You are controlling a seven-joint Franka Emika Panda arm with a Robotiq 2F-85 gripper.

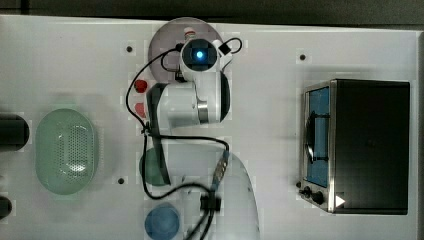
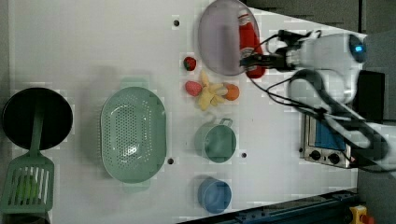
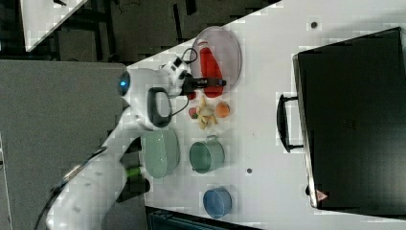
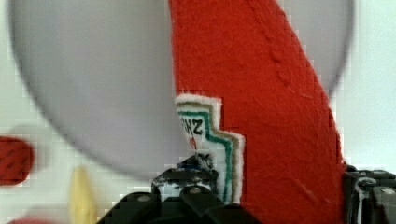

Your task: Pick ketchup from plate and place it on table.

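We have the gripper (image 4: 275,196) clamped on the ketchup (image 4: 261,93); it's lifted off the plate (image 4: 93,84) and table (image 2: 93,46) placement remains.

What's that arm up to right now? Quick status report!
Gripper closed around the ketchup, fingers either side of the bottle. Ketchup over the plate, not yet on the table. Strawberries and other toy food beside the plate; colander, cups and toaster oven elsewhere on the tabletop.

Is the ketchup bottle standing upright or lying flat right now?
Lying flat: the ketchup bottle stretches lengthwise over the plate, base past its rim, gripper fingers on both sides of its body.
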